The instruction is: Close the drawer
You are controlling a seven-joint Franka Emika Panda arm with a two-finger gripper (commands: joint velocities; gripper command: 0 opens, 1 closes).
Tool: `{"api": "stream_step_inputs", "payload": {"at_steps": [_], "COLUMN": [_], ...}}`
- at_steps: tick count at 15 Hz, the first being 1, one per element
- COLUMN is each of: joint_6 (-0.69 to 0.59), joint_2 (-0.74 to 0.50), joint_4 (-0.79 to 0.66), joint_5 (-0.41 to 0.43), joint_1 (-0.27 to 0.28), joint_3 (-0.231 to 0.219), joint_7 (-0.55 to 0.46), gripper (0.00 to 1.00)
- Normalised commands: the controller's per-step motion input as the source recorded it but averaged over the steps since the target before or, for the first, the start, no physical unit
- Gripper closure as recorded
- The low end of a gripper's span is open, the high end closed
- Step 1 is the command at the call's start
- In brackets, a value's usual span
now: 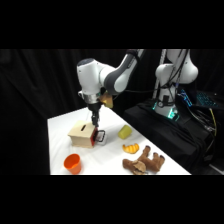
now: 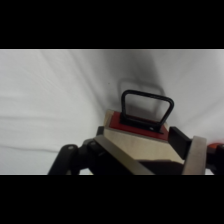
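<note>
Gripper (image 1: 94, 123) parked over the drawer (image 1: 93, 139)
Can't tell its grip state; I'd push squarely on the red front, not the loop handle (image 2: 146, 109).

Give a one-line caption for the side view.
Gripper above the wooden box, by the drawer and its black loop handle.

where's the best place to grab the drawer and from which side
Probably the black loop handle on the drawer's reddish-orange front. It sticks out clear of the wooden box with an open gap inside the loop. Come from the front side, where the table is free, closing the end effector across the loop's bar.
</note>
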Motion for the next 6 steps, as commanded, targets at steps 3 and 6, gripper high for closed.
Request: {"api": "stream_step_inputs", "payload": {"at_steps": [3,6], "joint_6": [-0.44,-0.39], "joint_2": [-0.24,-0.18], "joint_4": [0.19,0.19], "joint_5": [0.091,0.032], "joint_1": [-0.16,-0.129], "joint_3": [0.156,0.127], "joint_7": [-0.26,-0.17], "gripper": [0.0,0.0]}}
